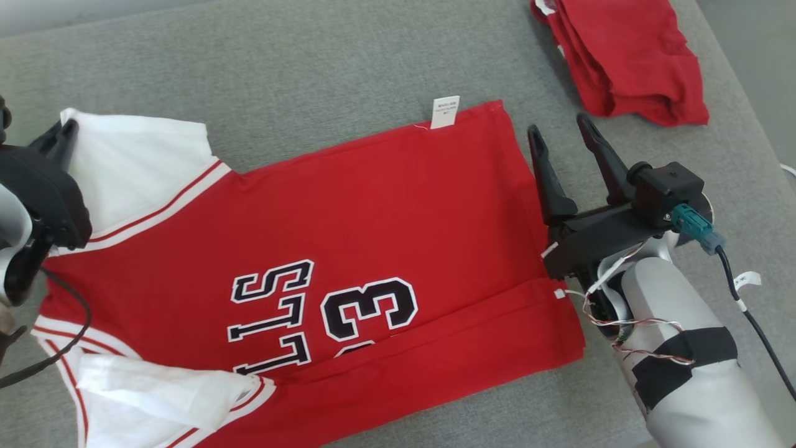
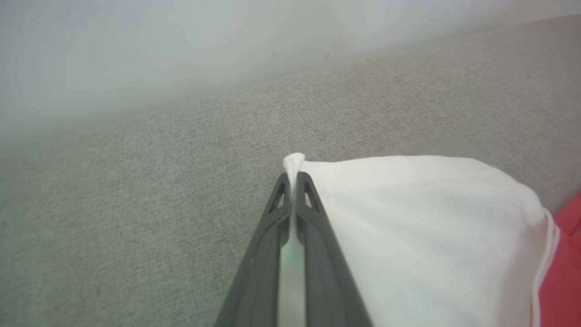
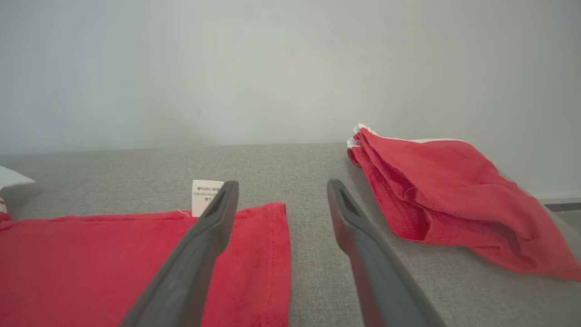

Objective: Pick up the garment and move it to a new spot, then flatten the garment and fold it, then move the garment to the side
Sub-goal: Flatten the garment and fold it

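Note:
A red jersey garment (image 1: 348,224) with white sleeves and black-and-white lettering lies spread on the grey cushion, partly folded along its near edge. My left gripper (image 2: 294,181) is shut on the tip of the far white sleeve (image 2: 422,227), pinching a fold of cloth between its fingers; in the head view that gripper (image 1: 62,134) sits at the far left over the white sleeve (image 1: 137,162). My right gripper (image 1: 563,134) stands open beside the garment's right hem (image 3: 272,254), its left finger (image 3: 213,227) over the red cloth, nothing between its fingers.
A second red garment (image 1: 628,56) lies folded in a pile at the far right of the grey cushion (image 1: 311,62), also seen as the red pile (image 3: 445,200) ahead-right of my right gripper. A white care label (image 1: 445,112) sticks out from the jersey's far edge.

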You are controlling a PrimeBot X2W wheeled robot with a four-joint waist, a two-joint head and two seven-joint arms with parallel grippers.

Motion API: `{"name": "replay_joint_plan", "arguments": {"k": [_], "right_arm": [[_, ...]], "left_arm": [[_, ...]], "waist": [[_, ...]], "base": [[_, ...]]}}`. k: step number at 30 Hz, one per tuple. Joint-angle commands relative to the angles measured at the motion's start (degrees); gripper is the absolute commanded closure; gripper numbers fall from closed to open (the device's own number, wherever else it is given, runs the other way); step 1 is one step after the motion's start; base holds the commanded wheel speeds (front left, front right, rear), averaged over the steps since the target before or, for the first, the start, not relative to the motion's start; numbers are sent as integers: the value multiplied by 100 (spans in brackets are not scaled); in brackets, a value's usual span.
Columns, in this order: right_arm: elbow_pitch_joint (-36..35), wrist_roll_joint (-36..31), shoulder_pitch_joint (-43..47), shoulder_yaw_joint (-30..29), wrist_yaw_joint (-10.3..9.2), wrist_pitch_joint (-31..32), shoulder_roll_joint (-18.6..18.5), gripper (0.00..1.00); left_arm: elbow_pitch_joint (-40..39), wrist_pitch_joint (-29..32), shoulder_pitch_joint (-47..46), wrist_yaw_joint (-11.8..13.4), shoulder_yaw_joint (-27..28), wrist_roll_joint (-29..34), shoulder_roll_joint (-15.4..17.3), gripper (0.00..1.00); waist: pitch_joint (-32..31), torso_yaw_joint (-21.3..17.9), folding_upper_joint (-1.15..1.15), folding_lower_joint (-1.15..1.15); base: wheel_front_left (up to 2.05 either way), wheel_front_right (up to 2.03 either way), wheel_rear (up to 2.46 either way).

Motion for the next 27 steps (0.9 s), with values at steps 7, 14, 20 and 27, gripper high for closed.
{"name": "replay_joint_plan", "arguments": {"k": [7, 14, 20, 27], "right_arm": [[1201, 247, -613, 267, -16, 82, -226, 0], [2037, 471, -1281, 687, -16, 447, -379, 0], [2584, 643, -1645, 925, -16, 503, -441, 0], [2920, 839, -1794, 1145, -16, 512, -456, 0]], "left_arm": [[-355, -513, -55, 13, -328, -187, -90, 100], [-575, -784, -164, 13, -593, -283, -158, 100], [-612, -920, -238, 13, -757, -313, -222, 100], [-657, -1026, -308, 13, -887, -389, -222, 100]], "waist": [[-163, 375, 0, 0], [-77, 611, 0, 0], [-37, 709, 0, 0], [-7, 742, 0, 0]], "base": [[0, 0, 0], [0, 0, 0], [0, 0, 0], [0, 0, 0]]}}
